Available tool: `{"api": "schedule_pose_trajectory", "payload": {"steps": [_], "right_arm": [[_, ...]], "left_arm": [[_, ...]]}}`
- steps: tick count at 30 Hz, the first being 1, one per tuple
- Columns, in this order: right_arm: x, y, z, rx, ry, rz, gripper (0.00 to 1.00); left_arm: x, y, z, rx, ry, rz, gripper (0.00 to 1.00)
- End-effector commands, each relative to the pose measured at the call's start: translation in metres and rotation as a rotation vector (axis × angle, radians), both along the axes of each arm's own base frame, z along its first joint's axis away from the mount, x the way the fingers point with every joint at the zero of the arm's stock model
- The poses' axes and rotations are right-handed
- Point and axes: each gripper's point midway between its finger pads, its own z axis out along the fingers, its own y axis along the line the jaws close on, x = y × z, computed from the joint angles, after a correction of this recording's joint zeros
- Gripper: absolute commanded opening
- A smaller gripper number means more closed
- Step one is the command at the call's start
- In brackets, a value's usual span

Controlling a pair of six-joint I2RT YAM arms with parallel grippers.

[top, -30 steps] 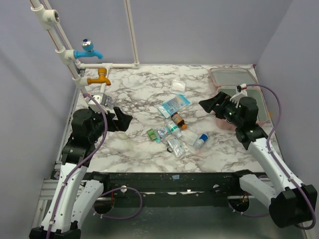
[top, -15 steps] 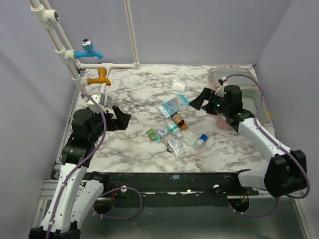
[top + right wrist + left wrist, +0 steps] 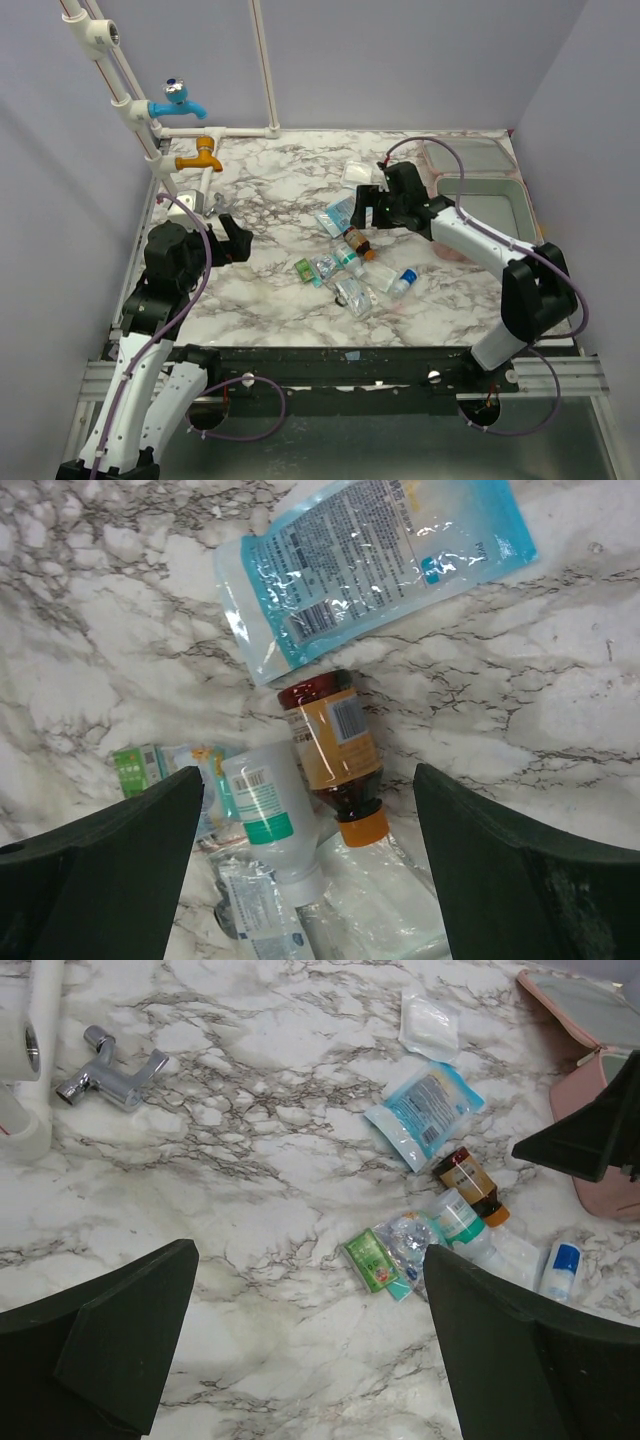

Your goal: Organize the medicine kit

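The left gripper [image 3: 235,238] has barely moved in the last second. It hangs over the left of the marble surface [image 3: 270,180], jaws at full spread and holding nothing.

In the middle the loose medicines lie as they did: a blue packet [image 3: 370,565], just below it a brown bottle [image 3: 335,750] with an orange cap, and a white bottle [image 3: 265,815] lying against the brown one's left side. A small green packet [image 3: 370,1258] sits at the pile's left edge and a white pouch [image 3: 428,1025] lies apart at the far side.

The real change is the right arm. A second ago the right gripper [image 3: 365,205] was over the kit; it has since swung left across the surface and now hovers above the blue packet and brown bottle. Its jaws are wide open and empty, with the two bottles framed between them in the wrist view. I read this as the start of a pick (probably the brown bottle, though that is a guess), so the sorting has hardly begun.

The kit [image 3: 490,200] lies at the far right edge of the surface, well apart from the pile. It is a pale pink soft case with rounded corners and a grey lining, lying unzipped with its lid folded back. I can make out nothing inside it.
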Motion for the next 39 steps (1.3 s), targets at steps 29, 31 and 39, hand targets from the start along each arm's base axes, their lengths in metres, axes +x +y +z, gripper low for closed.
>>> {"api": "schedule_pose_trajectory", "payload": {"steps": [29,31,39], "right_arm": [[0.004,0.015,-0.083,-0.463,0.106,0.137,0.66],[0.003,0.019,-0.085,-0.476,0.106,0.155,0.65],[0.005,0.021,-0.096,-0.487,0.120,0.144,0.47]], "left_arm": [[-0.011,0.002,0.010,0.032,-0.038,0.027,0.98],[-0.011,0.002,0.010,0.032,-0.038,0.024,0.99],[-0.011,0.002,0.011,0.037,-0.042,0.030,0.99]]}}
